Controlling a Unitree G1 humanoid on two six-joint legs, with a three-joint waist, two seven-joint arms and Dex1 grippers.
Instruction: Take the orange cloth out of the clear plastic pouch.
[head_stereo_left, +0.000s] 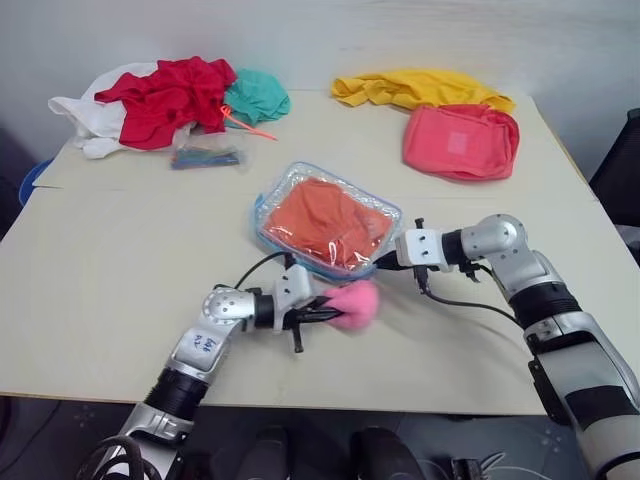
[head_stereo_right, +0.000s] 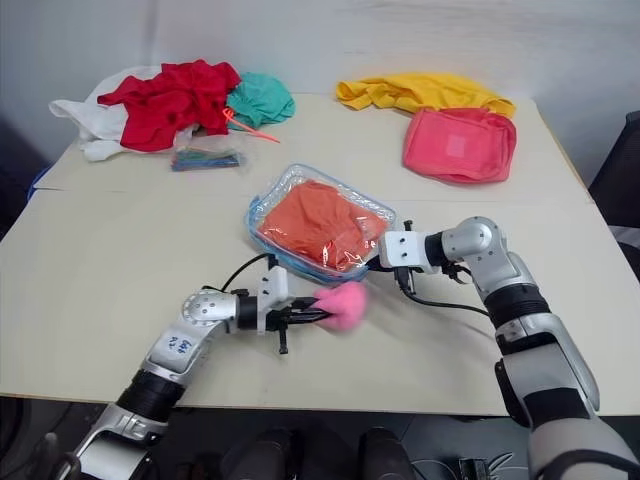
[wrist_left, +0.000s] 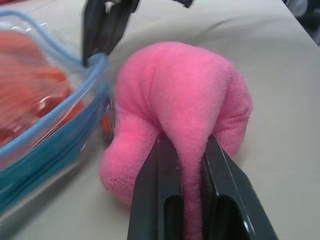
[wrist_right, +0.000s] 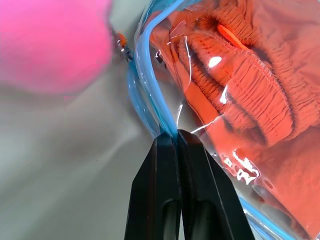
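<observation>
I hold the left gripper (wrist_left: 192, 165) clenched on the pink charm (head_stereo_left: 352, 304) beside the pouch. To unzip cleanly, I would pull the charm along the zipper line while the right gripper (wrist_right: 176, 142), pinched on the pouch (head_stereo_left: 327, 218) rim, braces it. Both forearms lie low, pointing inward. The cloth (head_stereo_left: 330, 220) sits inside the pouch, mid-table.

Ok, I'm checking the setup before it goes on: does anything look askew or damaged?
Nothing damaged. The pouch lies skewed on the table, cloth inside. Left claw pinches the pink charm; right claw is shut on the pouch's blue edge.
</observation>
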